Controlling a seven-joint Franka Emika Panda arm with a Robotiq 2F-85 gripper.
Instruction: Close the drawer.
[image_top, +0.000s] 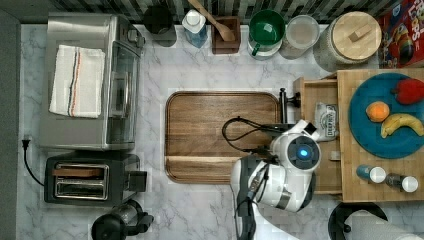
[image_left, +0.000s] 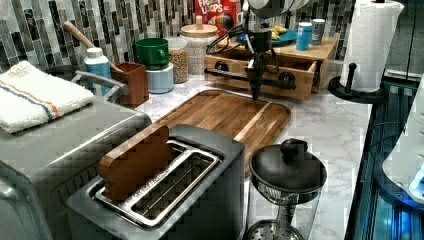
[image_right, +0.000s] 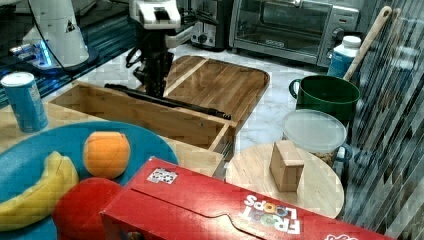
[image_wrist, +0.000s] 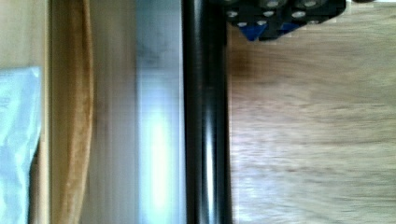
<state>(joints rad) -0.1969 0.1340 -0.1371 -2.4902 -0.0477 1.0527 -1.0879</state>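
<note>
The light-wood drawer (image_top: 320, 95) stands pulled out from under the top on the top view's right, with a white packet (image_top: 326, 121) lying inside. Its black bar handle (image_top: 283, 107) runs along the front (image_left: 240, 70). My gripper (image_left: 256, 92) points straight down, shut and holding nothing. It hangs just in front of the handle (image_left: 280, 83), on the tray side, low over the brown tray's edge. In the right view the gripper (image_right: 155, 89) stands against the handle bar (image_right: 200, 107). In the wrist view the handle (image_wrist: 205, 121) runs right beside the gripper (image_wrist: 271, 30).
The brown wooden tray (image_top: 222, 135) lies in front of the drawer. A blue plate (image_top: 365, 135) with fruit and two small cans sit on the top above the drawer. A paper towel roll (image_left: 367, 45) stands beside the drawer. Cups, jars and a cereal box (image_right: 210, 210) line the back wall.
</note>
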